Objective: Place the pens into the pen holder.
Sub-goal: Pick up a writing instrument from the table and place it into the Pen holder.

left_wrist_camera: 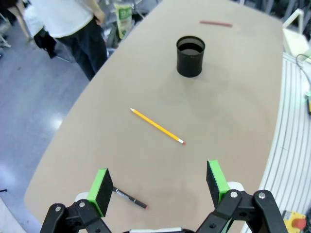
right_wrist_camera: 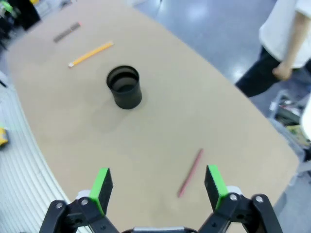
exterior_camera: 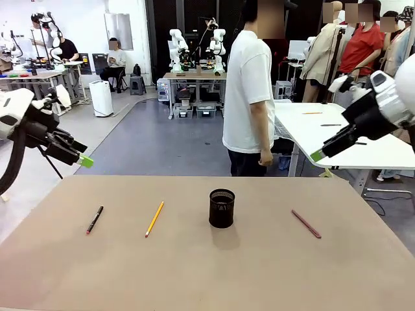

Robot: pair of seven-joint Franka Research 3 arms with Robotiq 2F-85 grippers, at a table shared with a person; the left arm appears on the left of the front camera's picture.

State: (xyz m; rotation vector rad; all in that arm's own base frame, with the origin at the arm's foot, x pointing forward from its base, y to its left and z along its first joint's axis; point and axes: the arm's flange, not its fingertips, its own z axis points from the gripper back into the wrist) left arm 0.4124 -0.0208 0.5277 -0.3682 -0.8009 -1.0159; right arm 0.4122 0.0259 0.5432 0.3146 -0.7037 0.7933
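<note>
The black mesh pen holder (exterior_camera: 222, 208) stands upright near the middle of the tan table (exterior_camera: 207, 272); it also appears as pen holder (left_wrist_camera: 190, 56) and pen holder (right_wrist_camera: 125, 87). Three pens lie flat: a black pen with a red tip (exterior_camera: 94, 219) at the left, a yellow pencil-like pen (exterior_camera: 154, 218) beside it, and a dark red pen (exterior_camera: 306, 223) at the right. My left gripper (exterior_camera: 84, 161) hangs open above the table's left far corner, over the black pen (left_wrist_camera: 130, 198). My right gripper (exterior_camera: 318, 155) hovers open high at the right, above the dark red pen (right_wrist_camera: 190, 173).
A person in a white shirt (exterior_camera: 249, 97) stands at the far side of the table, hand hanging down. A white table (exterior_camera: 363, 139) with small items stands behind at the right. Wide bare tabletop surrounds the holder.
</note>
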